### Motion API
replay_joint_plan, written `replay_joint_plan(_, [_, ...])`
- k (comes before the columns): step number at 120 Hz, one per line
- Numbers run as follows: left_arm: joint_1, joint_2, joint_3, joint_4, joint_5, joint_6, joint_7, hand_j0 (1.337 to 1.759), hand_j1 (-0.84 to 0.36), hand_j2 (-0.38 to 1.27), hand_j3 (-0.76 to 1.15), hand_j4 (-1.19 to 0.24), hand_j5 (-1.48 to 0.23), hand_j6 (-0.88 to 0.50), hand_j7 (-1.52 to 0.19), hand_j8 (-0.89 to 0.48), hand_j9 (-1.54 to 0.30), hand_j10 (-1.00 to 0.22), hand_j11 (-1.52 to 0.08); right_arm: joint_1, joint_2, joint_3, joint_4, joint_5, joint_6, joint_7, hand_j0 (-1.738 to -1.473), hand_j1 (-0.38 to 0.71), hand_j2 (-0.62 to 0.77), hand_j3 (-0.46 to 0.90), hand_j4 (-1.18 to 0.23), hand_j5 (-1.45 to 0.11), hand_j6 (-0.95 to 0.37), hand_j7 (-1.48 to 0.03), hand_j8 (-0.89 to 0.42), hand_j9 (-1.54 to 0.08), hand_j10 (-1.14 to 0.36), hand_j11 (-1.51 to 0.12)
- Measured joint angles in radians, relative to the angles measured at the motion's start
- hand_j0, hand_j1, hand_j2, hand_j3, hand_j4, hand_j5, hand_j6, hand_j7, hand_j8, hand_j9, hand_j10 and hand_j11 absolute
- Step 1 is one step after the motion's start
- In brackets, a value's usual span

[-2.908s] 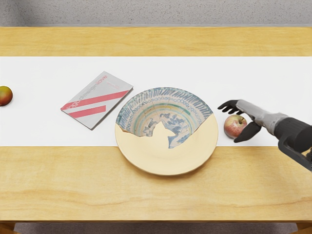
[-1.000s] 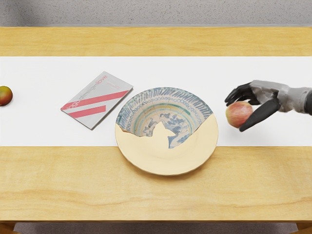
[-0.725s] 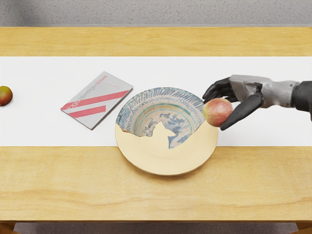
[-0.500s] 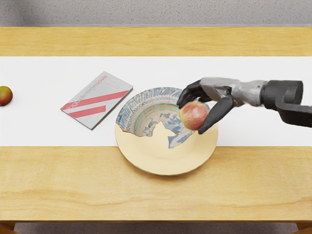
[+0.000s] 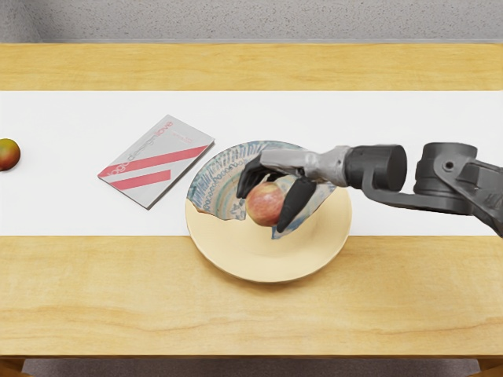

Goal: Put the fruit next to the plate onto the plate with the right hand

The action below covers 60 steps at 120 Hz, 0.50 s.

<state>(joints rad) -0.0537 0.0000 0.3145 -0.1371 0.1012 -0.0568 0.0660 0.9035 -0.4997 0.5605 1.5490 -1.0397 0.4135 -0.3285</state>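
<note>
Head view: right hand [image 5: 284,171] reaches over plate [image 5: 236,261], fingers [image 5: 250,177] closed around apple [image 5: 266,204]. Apple sits under palm, directly above plate middle; contact with plate cannot tell. Judgement: only short lowering, then release remains.

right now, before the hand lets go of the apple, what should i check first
1. Grip: the right hand is closed on the red and yellow apple: ok
2. Position: the apple is over the middle of the round beige plate with a blue pattern: ok
3. Contact: whether the apple already rests on the plate: cannot tell from this view
4. Clearance: the grey book with red stripes lies apart from the plate, on its left: ok
5. Other fruit: the other small fruit at the picture's far left is far from the hand: ok
</note>
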Motion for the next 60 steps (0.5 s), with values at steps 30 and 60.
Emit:
replay_joint_plan(30, [0.000, 0.000, 0.000, 0.000, 0.000, 0.000, 0.000, 1.658, 0.06, 0.05, 0.00, -0.24, -0.32, -0.24, -0.32, -0.24, -0.32, -0.24, -0.32, 0.010, 0.034, -0.027, -0.029, -0.065, -0.003, -0.012, -1.657, 0.09, 0.16, 0.00, -0.55, -0.74, -0.46, -0.73, -0.34, -0.74, -0.49, -0.76])
replay_joint_plan(60, [0.000, 0.000, 0.000, 0.000, 0.000, 0.000, 0.000, 1.658, 0.06, 0.05, 0.00, -0.24, -0.32, -0.24, -0.32, -0.24, -0.32, -0.24, -0.32, 0.010, 0.049, -0.048, -0.064, -0.083, -0.003, -0.013, -1.657, 0.08, 0.15, 0.00, -0.55, -0.73, -0.47, -0.72, -0.35, -0.74, -0.50, -0.75])
